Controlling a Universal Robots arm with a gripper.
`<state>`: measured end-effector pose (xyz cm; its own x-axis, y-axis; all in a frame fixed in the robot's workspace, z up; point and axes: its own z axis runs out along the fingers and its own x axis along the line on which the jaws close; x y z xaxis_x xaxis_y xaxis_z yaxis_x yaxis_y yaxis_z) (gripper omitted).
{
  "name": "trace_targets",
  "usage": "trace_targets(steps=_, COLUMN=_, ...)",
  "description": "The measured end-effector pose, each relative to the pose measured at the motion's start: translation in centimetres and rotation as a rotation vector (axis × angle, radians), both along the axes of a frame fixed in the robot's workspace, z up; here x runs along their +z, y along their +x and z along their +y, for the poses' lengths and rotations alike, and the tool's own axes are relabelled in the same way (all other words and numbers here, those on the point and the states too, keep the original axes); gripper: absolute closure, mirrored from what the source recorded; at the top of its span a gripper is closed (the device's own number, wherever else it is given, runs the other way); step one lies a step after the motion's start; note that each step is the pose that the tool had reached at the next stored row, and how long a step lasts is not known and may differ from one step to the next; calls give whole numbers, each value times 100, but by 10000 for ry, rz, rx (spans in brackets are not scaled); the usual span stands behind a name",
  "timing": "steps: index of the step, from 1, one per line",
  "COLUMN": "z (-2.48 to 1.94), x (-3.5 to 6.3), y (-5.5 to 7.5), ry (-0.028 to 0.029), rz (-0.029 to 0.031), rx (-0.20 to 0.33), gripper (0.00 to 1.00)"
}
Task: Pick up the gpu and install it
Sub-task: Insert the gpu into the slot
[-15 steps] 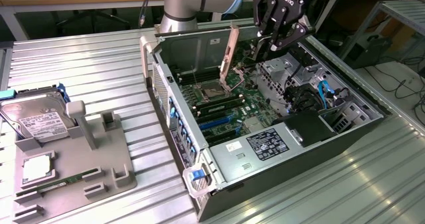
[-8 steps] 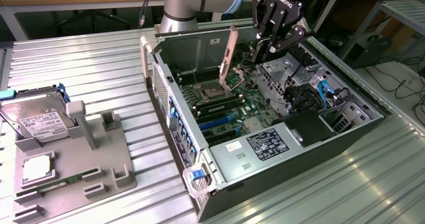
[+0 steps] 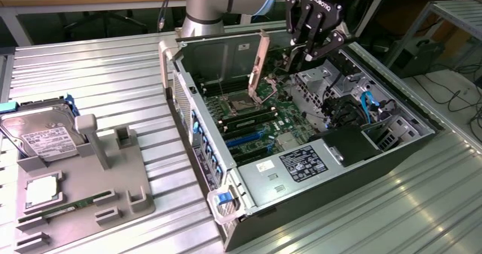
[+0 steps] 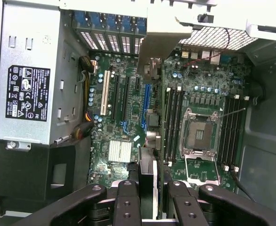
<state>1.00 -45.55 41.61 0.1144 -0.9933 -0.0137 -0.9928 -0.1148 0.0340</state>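
My gripper hangs over the open computer case, shut on the gpu. The thin black card is held on edge above the motherboard. Its long pale bracket strip points down at the end away from the fingers. In the wrist view the gpu runs edge-on from between my gripper toward the bracket. It lines up roughly over the blue slot, between the expansion slots and the memory slots. The card is above the board, apart from it.
The empty CPU socket and the power supply lie inside the case. On the exterior view's left a grey fixture holds a silver hard drive, a processor and a green memory stick. Ribbed metal table all around.
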Motion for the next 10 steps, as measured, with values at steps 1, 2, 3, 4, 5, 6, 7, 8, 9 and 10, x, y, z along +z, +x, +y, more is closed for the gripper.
trace_targets(steps=1, z=0, x=-2, y=0, ry=0, rz=0, rx=0, gripper=73)
trace_targets(steps=2, z=0, x=-4, y=0, ry=1, rz=0, rx=1, gripper=73)
trace_targets(steps=3, z=0, x=-7, y=0, ry=0, rz=0, rx=0, gripper=73)
trace_targets(steps=4, z=0, x=-9, y=0, ry=0, rz=0, rx=0, gripper=73)
trace_targets(steps=5, z=0, x=-12, y=0, ry=0, rz=0, rx=0, gripper=73)
trace_targets(steps=6, z=0, x=-14, y=0, ry=0, rz=0, rx=0, gripper=73)
trace_targets(steps=7, z=0, x=-16, y=0, ry=0, rz=0, rx=0, gripper=73)
trace_targets(steps=8, z=0, x=-18, y=0, ry=0, rz=0, rx=0, gripper=73)
trace_targets(steps=9, z=0, x=-21, y=0, ry=0, rz=0, rx=0, gripper=73)
trace_targets(steps=10, z=0, x=-23, y=0, ry=0, rz=0, rx=0, gripper=73)
